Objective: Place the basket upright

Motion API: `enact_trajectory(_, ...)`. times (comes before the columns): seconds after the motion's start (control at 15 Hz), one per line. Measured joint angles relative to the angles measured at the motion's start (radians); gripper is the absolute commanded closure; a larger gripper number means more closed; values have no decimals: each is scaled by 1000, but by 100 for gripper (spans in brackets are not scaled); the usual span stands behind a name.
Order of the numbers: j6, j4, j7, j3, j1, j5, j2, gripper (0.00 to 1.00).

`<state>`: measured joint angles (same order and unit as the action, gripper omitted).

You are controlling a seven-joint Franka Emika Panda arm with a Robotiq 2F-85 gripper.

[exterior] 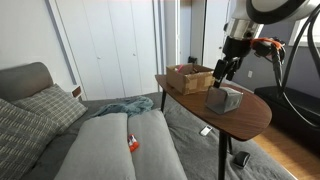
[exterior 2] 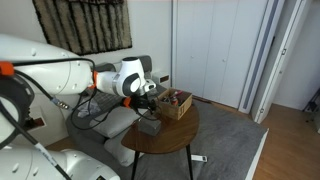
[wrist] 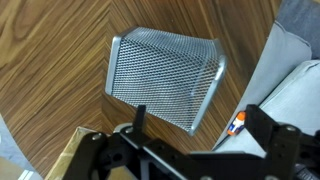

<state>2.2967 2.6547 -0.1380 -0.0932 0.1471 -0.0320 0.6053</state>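
Note:
The grey mesh basket (wrist: 165, 75) lies on its side on the round wooden table (wrist: 50, 60); one mesh wall faces up. It shows in both exterior views (exterior: 225, 99) (exterior 2: 150, 125) near the table's middle. My gripper (wrist: 200, 122) hangs just above the basket, open and empty, with its two black fingers apart over the basket's near edge. In the exterior views the gripper (exterior: 227, 70) (exterior 2: 150, 101) points down at the basket without touching it.
A brown cardboard box (exterior: 188, 77) (exterior 2: 176, 104) with small items stands at the table's far side, close to the basket. A grey sofa (exterior: 110, 145) with cushions adjoins the table; a small orange object (exterior: 132, 145) (wrist: 236, 123) lies on it. The table edge is near.

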Motion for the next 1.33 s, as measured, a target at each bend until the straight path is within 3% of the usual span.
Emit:
enact_trajectory(0.27, 15, 20, 18, -11, -1, 12, -12, 0)
enact_trajectory(0.33, 26, 23, 21, -12, -2, 16, -19, 9)
enact_trajectory(0.4, 43, 28, 22, -13, -2, 19, -27, 26)
enact_trajectory(1.07, 113, 20, 41, 0, -17, 44, -78, 97)
enact_trajectory(1.33, 44, -23, 38, 42, -17, 33, -78, 99)
